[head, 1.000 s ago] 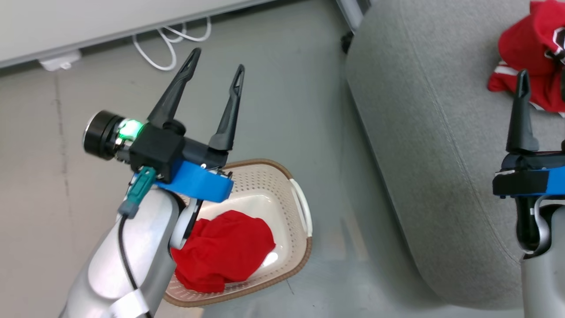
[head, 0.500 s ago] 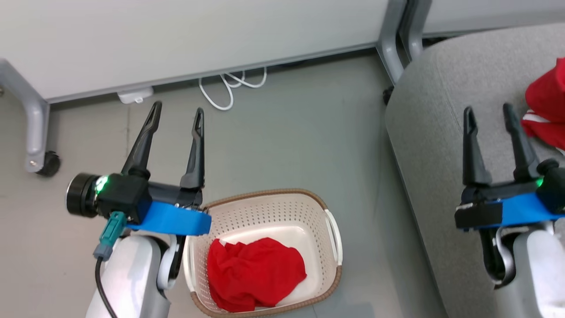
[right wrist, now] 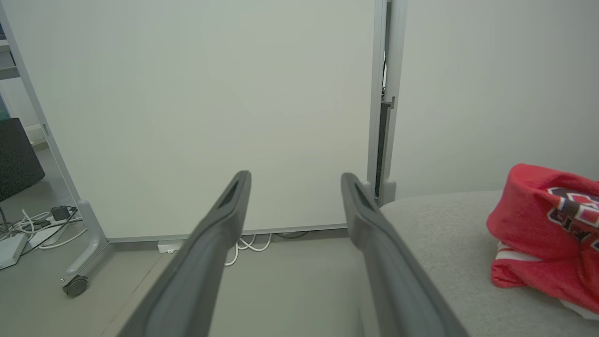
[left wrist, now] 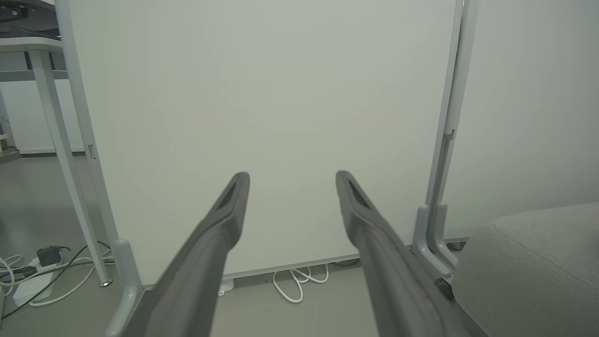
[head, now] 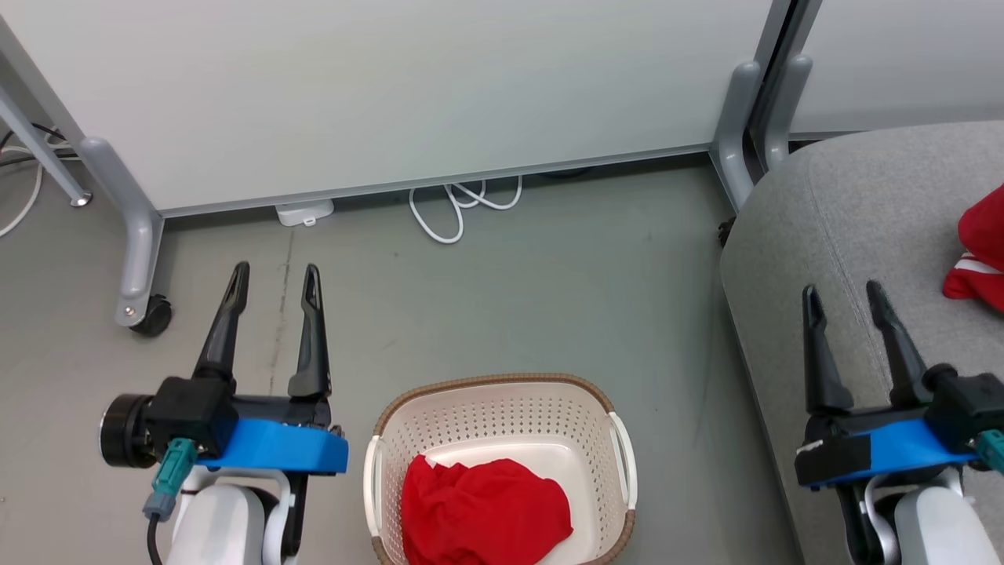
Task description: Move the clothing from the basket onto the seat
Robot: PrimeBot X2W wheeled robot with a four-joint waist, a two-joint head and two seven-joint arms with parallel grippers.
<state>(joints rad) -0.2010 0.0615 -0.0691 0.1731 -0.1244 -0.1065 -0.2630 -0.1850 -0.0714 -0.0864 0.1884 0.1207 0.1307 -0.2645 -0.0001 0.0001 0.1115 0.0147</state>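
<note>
- L gripper [head: 276,271] & R gripper [head: 841,290]: fingers spread, empty.
- Task items: red top [head: 486,510] in basket [head: 494,382]; jersey [head: 976,259] on seat [head: 823,220].
- Risk: pinch catches basket wall w/ cloth, so basket lifts or tips.

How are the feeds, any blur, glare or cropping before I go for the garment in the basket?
Head view: sharp, evenly lit, no glare; the red garment in the basket is cropped by the bottom edge. Left wrist view: the left end effector is soft, the background crisp. Right wrist view: the right end effector equally soft, the jersey on the seat clear.
</note>
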